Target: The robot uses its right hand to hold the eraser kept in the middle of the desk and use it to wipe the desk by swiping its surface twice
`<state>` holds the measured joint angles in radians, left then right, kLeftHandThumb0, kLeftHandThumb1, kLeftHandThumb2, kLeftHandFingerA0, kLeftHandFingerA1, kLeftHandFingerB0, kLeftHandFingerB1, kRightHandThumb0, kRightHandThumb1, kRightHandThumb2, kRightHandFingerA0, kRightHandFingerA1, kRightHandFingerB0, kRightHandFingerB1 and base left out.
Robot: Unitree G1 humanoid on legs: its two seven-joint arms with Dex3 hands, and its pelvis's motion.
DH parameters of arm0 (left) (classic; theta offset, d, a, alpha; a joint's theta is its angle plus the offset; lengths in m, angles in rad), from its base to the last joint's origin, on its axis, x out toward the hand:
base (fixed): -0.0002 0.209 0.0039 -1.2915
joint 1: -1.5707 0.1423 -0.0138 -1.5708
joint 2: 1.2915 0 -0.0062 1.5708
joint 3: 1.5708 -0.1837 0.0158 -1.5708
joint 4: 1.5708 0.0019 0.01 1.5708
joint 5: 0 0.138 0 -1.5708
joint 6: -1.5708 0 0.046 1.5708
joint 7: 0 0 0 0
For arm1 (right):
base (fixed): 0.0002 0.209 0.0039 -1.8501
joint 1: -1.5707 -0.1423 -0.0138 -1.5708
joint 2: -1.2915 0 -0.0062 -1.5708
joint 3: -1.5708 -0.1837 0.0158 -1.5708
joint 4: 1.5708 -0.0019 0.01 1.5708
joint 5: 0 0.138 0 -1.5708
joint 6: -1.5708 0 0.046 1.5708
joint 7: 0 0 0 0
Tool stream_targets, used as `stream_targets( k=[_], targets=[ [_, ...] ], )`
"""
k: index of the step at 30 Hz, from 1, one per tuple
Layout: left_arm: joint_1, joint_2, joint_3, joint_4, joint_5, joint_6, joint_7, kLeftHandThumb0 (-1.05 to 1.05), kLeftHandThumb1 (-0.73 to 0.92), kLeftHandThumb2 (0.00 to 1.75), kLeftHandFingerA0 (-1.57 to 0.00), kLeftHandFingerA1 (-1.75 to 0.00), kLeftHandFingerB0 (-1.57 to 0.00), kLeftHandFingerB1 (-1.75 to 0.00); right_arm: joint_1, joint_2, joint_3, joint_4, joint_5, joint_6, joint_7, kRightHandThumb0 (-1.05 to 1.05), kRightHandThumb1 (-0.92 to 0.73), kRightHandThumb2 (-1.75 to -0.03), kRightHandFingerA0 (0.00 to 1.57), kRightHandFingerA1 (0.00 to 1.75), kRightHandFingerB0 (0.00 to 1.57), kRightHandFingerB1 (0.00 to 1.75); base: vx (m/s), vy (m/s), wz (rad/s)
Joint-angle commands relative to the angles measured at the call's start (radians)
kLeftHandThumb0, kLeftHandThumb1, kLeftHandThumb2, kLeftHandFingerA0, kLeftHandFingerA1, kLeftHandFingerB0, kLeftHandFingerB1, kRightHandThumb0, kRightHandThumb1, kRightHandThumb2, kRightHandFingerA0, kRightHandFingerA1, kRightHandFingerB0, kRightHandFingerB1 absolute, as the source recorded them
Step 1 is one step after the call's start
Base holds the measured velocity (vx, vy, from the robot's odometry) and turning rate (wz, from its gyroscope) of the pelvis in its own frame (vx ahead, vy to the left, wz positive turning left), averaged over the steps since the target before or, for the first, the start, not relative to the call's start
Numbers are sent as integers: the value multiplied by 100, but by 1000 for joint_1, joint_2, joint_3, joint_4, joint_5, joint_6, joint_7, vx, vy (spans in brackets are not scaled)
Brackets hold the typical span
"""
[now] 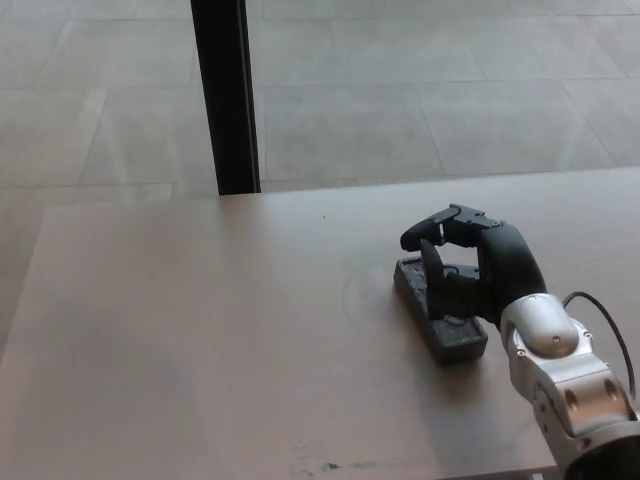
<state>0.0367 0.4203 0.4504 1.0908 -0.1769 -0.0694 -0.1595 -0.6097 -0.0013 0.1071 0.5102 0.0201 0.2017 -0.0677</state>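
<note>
A dark grey block eraser (456, 338) lies flat on the pale desk (200, 340), right of the middle, with its long side running diagonally. My right hand (475, 265) has come in from the lower right and hovers low over the eraser's far half, hiding its middle. The fingers (440, 222) arch above the block with a gap under them, and the thumb (432, 272) points away from me, towards the fingertip. The hand is curled and has no grip on the eraser. My left hand is out of the picture.
A black vertical post (224, 95) stands just behind the desk's far edge, left of centre. Grey tiled floor (400, 90) lies beyond. A small dark smudge (332, 466) marks the desk near its front edge.
</note>
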Motion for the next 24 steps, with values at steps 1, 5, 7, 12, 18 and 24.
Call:
stream_targets(
  k=[1,5,7,12,18,24],
  targets=[
    [-4,8,-3,10,-9,-10,8,-50,77,62,-63,-66,-40,-49,17,6,-14,34,-29,-30,-16,-29,-67,-98,94,175,76,158,0,0,0],
    [12,1,1,-15,-17,-11,2,-50,78,62,-61,-65,-41,-50,41,-4,-28,68,-33,-43,-14,-28,-62,-105,97,175,79,154,0,0,0],
    [12,3,-4,-19,-13,-8,2,-51,78,62,-59,-62,-40,-48,47,-5,-38,82,-30,-61,-12,-28,-59,-109,96,175,78,156,0,0,0],
    [-2,-1,-2,-8,-14,-6,15,-50,77,63,-62,-64,-42,-49,71,-6,-39,101,-46,-78,-19,-31,-56,-112,99,175,79,161,0,0,0],
    [-4,2,-5,3,-13,-10,10,-51,78,62,-63,-64,-40,-49,86,3,-39,156,-58,-125,-25,-33,-57,-112,100,175,81,166,0,0,0],
    [-17,-3,-11,17,-8,-28,15,-53,78,62,-64,-65,-43,-49,100,-6,31,169,-134,-143,-48,-37,-64,-91,91,175,75,146,0,0,0]
  ],
)
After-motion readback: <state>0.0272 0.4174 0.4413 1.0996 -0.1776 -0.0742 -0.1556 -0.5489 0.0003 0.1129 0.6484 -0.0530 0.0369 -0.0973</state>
